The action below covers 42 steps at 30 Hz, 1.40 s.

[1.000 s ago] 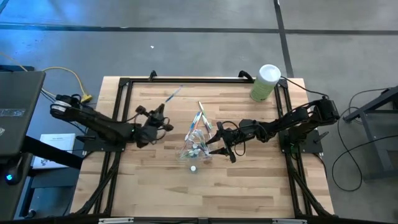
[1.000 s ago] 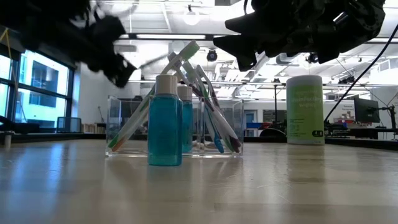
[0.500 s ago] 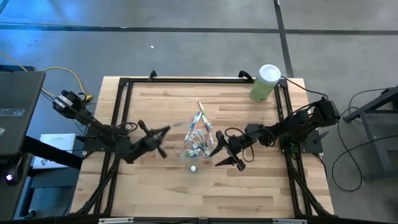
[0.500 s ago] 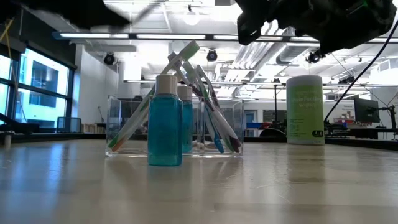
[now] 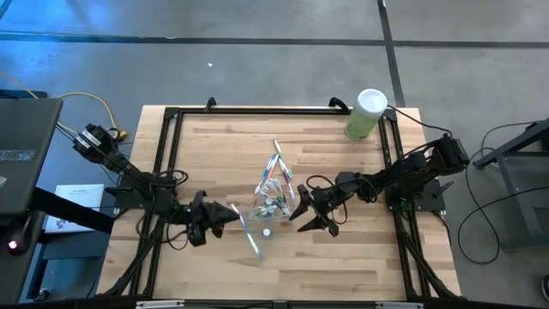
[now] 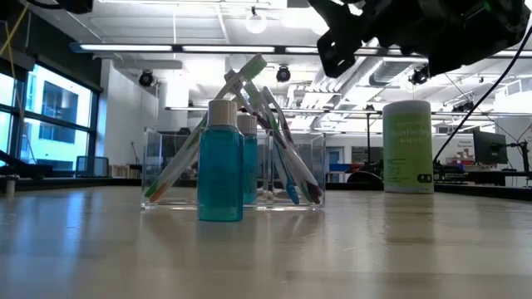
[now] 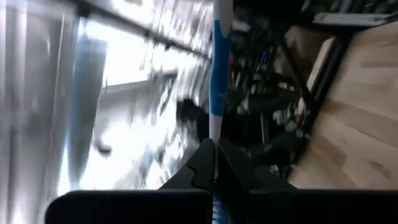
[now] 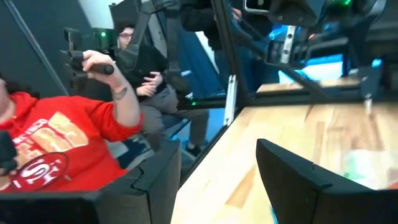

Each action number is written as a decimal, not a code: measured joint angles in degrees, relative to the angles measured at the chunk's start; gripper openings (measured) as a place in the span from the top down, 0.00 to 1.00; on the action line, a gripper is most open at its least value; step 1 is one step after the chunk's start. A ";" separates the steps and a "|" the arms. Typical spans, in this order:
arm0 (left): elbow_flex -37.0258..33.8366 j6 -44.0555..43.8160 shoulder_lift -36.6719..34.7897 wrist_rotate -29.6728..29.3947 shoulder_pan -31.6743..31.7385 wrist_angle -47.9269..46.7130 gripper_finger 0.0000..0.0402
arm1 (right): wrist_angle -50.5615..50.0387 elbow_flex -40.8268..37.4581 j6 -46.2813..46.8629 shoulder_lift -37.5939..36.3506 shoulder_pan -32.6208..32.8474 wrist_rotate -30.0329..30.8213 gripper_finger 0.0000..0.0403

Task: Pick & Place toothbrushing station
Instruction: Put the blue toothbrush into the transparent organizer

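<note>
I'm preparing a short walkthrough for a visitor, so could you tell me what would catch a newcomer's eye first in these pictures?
Probably the clear holder at the table's middle, bristling with leaning pastel toothbrushes, with a blue white-capped bottle standing before it in the low view. Next, the left gripper, shut on a single toothbrush, beside the holder, and the open right gripper opposite. The green canister stands at a far corner.
</note>
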 joint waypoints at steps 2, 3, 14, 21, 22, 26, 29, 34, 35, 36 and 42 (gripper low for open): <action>0.37 2.31 0.00 3.86 1.14 -1.11 0.99 | 0.08 0.00 2.07 0.00 0.00 -1.70 0.50; 0.74 2.70 0.00 5.22 1.79 -1.54 0.99 | 0.29 0.00 3.30 0.00 0.00 -2.88 0.50; 11.85 14.69 9.11 16.31 7.98 -12.15 0.99 | 2.68 0.02 9.30 0.02 1.12 -5.84 0.50; 22.68 21.62 20.34 10.38 8.70 -18.72 0.99 | 4.03 0.59 11.18 0.02 1.33 -4.35 0.50; 24.20 22.44 21.92 8.74 8.72 -18.80 0.99 | 3.99 0.88 11.39 0.02 1.64 -3.57 0.50; 28.02 25.72 26.36 1.93 9.22 -19.39 0.99 | -2.43 3.22 11.02 0.02 2.73 -1.66 0.50; 29.37 27.20 27.94 -0.39 9.25 -20.31 0.99 | -8.10 5.14 9.76 0.02 3.76 -0.97 0.50; 30.10 25.09 28.15 -1.04 9.36 -22.83 0.99 | -11.78 6.21 6.76 0.02 4.95 2.73 0.50; 30.12 24.81 28.15 -1.44 9.45 -22.92 0.99 | -11.78 6.21 6.19 0.02 4.98 2.68 0.50; 30.13 24.73 28.15 -1.64 9.51 -22.98 0.99 | -11.95 6.21 6.05 0.02 4.98 2.55 0.50; 30.16 23.84 28.15 -2.27 9.55 -23.33 0.99 | -13.12 6.21 5.97 0.02 4.78 2.56 0.57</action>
